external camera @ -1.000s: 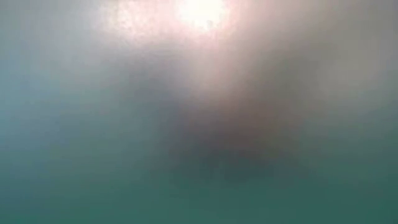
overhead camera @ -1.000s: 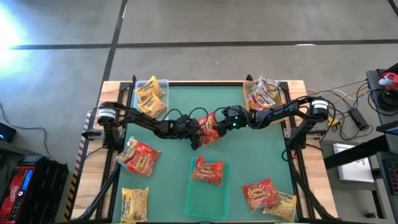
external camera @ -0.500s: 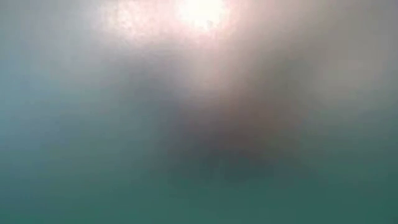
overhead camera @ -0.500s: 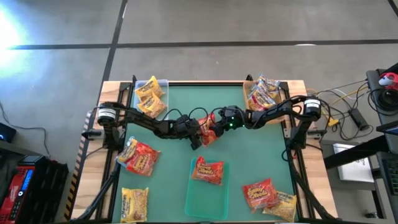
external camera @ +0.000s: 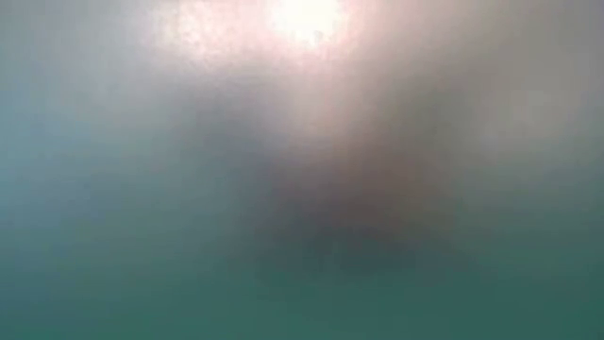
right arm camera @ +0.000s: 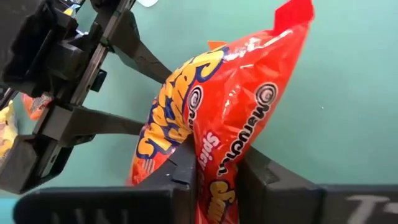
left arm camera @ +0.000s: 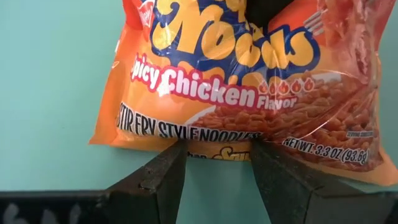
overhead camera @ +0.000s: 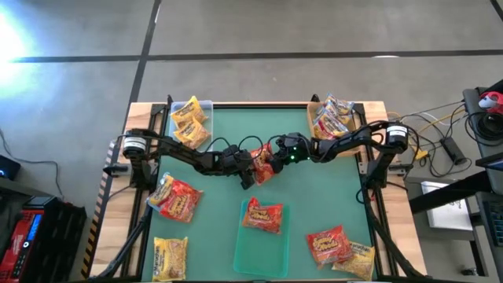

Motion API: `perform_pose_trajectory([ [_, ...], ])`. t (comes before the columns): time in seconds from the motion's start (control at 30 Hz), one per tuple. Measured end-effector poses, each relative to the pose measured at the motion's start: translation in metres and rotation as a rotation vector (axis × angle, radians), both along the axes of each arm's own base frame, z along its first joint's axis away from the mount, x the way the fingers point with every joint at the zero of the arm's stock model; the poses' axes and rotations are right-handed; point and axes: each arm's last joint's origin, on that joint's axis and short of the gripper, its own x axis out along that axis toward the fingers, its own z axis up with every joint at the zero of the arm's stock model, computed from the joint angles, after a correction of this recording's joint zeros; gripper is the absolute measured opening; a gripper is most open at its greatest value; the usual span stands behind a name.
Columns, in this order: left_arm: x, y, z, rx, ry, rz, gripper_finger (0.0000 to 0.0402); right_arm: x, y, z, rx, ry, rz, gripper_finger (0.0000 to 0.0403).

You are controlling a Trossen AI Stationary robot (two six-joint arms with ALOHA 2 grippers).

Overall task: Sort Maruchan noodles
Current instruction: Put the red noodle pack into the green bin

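Observation:
A red-orange Maruchan noodles packet (overhead camera: pixel 266 163) sits at the middle of the green mat (overhead camera: pixel 314 204), between my two grippers. My left gripper (overhead camera: pixel 255 165) reaches it from the table's left and is part open around its edge. My right gripper (overhead camera: pixel 275 156) comes from the right and is shut on it. Other packets lie flat on the mat: red-orange ones (overhead camera: pixel 177 198) (overhead camera: pixel 328 244) and yellow ones (overhead camera: pixel 169 255) (overhead camera: pixel 357 259). One red-orange packet (overhead camera: pixel 262 214) lies on a green tray. The low view is a blur. My left gripper has the packet's bottom edge (left arm camera: pixel 214 149), below the printed label, between its two fingers (left arm camera: pixel 165 171). The fingers slant down from the table's left. My right gripper pinches another edge of the same packet (right arm camera: pixel 217 183) between its fingers (right arm camera: pixel 183 168), slanting down from the right. The packet stands tilted on edge; whether it touches the mat, I cannot tell.
A clear tray with yellow packets (overhead camera: pixel 189 122) stands at the far left corner. A brown tray with pale yellow packets (overhead camera: pixel 334 118) stands at the far right corner. Bare mat shows right of the green tray (overhead camera: pixel 251 248).
My right gripper has crept a little toward the table's left, farther over the red-orange packet, so less of the packet shows from above. My left gripper has kept still.

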Motion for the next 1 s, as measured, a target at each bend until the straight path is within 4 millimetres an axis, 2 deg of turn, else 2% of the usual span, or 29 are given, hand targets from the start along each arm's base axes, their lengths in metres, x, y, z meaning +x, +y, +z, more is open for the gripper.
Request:
perform_pose_trajectory([
  [0.43, -0.017, -0.001, 0.036, -0.014, 0.023, 0.017, 0.0166, -0.001, -0.001, 0.002, -0.031, -0.004, 0.072, 0.0022],
  [0.67, -0.023, -0.001, 0.046, -0.018, 0.028, 0.022, 0.0166, -0.002, -0.002, 0.005, -0.020, -0.026, 0.111, 0.0015],
  [0.8, -0.026, -0.001, 0.053, -0.025, 0.024, 0.029, 0.0166, -0.004, -0.004, 0.015, -0.025, -0.041, 0.137, 0.0013],
  [1.0, -0.030, -0.002, 0.058, -0.021, 0.042, 0.038, 0.0166, -0.005, -0.004, 0.044, -0.106, -0.057, 0.183, 0.0013],
])
